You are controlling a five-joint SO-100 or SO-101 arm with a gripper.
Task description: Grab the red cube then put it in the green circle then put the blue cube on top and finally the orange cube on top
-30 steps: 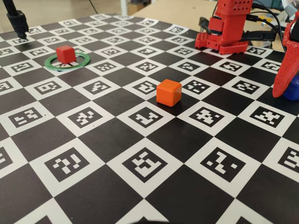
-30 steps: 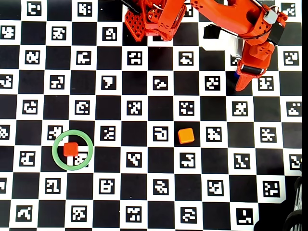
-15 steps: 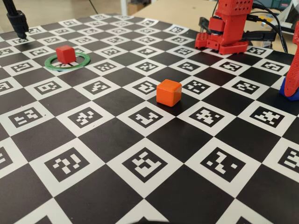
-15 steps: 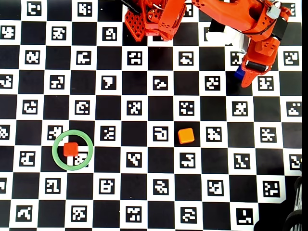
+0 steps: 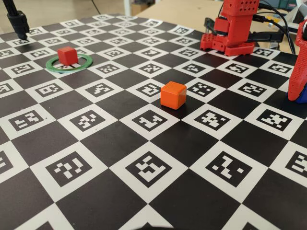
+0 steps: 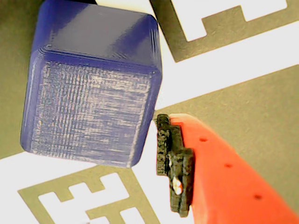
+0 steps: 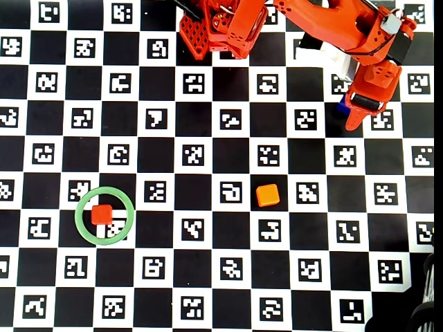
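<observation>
The red cube (image 5: 67,55) (image 7: 102,214) sits inside the green circle (image 5: 53,65) (image 7: 81,226) at the left of the board. The orange cube (image 5: 173,94) (image 7: 267,195) stands alone near the middle. The blue cube (image 6: 93,93) (image 7: 342,106) (image 5: 302,98) rests on the board at the right, mostly hidden under my gripper (image 7: 351,116) (image 5: 295,95). In the wrist view one finger's black pad (image 6: 175,163) stands right beside the cube's right edge. The other finger is out of that view. The gripper is open around the cube.
The arm's red base (image 5: 229,33) (image 7: 221,28) stands at the far edge of the checkered marker board. A black stand (image 5: 18,21) rises at the far left corner in the fixed view. Cables (image 7: 422,315) lie off the board's lower right in the overhead view.
The gripper has shifted slightly back and forth at the blue cube and now stands low beside it. None of the cubes has moved.
</observation>
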